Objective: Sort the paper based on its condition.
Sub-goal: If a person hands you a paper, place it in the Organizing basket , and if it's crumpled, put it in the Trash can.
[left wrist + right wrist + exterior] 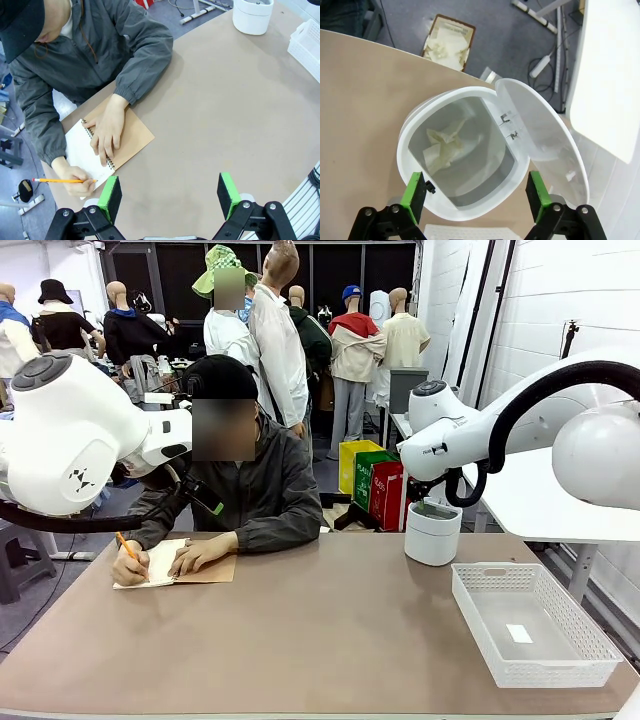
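we hang our right gripper (476,192) wide over the far bin (402,145), likely meant for crumpled paper (445,147); left gripper (169,196) gapes empty too.

The right gripper (476,194) is hanging directly over a round white bin (406,150), its green-padded fingers (415,194) spread wide to either side of the rim. The bin's lid (545,145) is standing flipped open, and crumpled paper (445,147) is lying inside. The bin is sitting on the tan table (355,100); a cardboard box (447,42) is lying on the floor beyond the table's edge.
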